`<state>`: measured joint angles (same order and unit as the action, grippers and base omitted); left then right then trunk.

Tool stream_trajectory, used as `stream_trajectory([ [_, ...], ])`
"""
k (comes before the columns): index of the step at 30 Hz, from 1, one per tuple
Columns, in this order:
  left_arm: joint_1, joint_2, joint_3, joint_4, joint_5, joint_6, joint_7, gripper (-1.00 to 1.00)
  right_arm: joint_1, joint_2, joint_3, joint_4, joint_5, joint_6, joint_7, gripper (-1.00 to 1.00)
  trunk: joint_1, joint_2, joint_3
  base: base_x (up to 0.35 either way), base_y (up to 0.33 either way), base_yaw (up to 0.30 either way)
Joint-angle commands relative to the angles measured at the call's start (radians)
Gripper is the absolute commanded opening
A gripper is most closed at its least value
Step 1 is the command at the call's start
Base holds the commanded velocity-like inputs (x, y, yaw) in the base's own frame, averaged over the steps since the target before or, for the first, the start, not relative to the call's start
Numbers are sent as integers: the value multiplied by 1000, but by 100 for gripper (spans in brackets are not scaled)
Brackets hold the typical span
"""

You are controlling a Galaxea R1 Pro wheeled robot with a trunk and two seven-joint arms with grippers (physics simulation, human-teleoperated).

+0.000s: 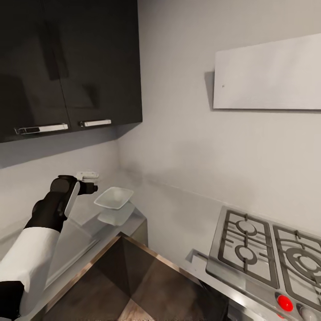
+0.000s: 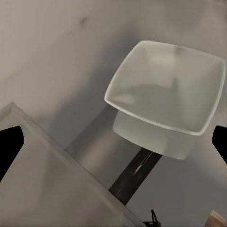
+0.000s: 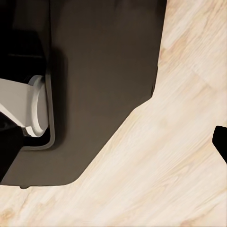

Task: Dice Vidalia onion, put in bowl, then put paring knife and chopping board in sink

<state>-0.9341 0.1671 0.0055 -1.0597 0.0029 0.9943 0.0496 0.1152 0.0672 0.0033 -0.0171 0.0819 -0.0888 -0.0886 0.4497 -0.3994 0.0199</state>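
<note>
My left claw hangs open at nine o'clock of the white bowl, which looks light, stiff, slick, breakable, best pinched by its thin rim.

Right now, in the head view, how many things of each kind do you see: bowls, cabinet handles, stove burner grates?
White squarish bowl: 1
Chrome cabinet handles: 2
Grey metal burner grates: 2
Total: 5
</note>
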Motion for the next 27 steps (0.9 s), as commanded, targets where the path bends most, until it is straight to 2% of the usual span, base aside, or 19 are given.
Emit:
stream_trajectory([
  [1, 0, 0, -1, -1, 1, 4, 3, 100, 0, 0, 0, -1, 9, 0, -5, 100, 0, -1, -2, 0, 0, 0],
  [13, 0, 0, -1, 6, 2, 4, 3, 100, 1, 0, 0, -1, 9, 0, -5, 100, 0, -1, -21, 34, 2, 0],
  [21, 0, 0, -1, 7, 2, 4, 1, 100, 1, 3, 0, -1, 9, 0, -5, 100, 0, -1, -28, 193, 180, 0],
  [27, 0, 0, -1, 6, 2, 4, 2, 100, 1, 4, 0, -1, 9, 0, -5, 100, 0, -1, -30, 48, 59, 0],
])
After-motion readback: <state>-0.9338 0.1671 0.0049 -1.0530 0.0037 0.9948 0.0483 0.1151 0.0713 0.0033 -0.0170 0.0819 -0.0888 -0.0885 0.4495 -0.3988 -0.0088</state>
